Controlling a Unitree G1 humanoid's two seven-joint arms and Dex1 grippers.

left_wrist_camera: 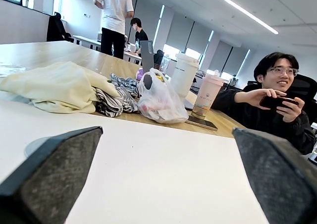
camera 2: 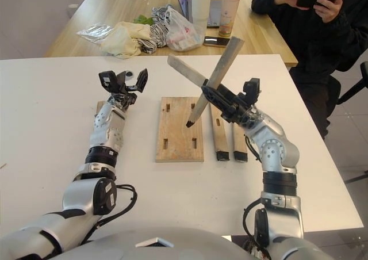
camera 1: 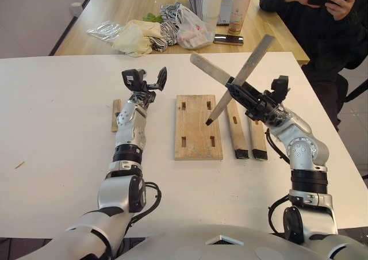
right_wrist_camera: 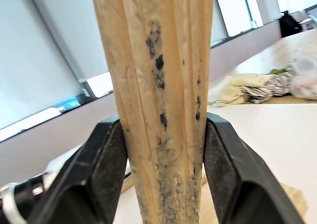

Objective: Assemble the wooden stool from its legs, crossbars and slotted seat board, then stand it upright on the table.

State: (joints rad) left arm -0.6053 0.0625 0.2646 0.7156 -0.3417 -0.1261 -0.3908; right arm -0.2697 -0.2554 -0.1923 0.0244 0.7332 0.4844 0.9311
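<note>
Right wrist view: right pincer clamped on leg; left pincer apart. Straighten leg, press tip squarely into seat board slot.

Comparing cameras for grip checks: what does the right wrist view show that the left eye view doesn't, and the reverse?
Right wrist view adds: both fingers pressed against opposite sides of the stool leg, and dark flecks in its grain. Left eye view adds: the leg's dark tip over the slotted seat board, two legs lying beside the board, and the open left gripper. Shared: the right gripper clamping the leg, and the cloth pile in the background.
</note>
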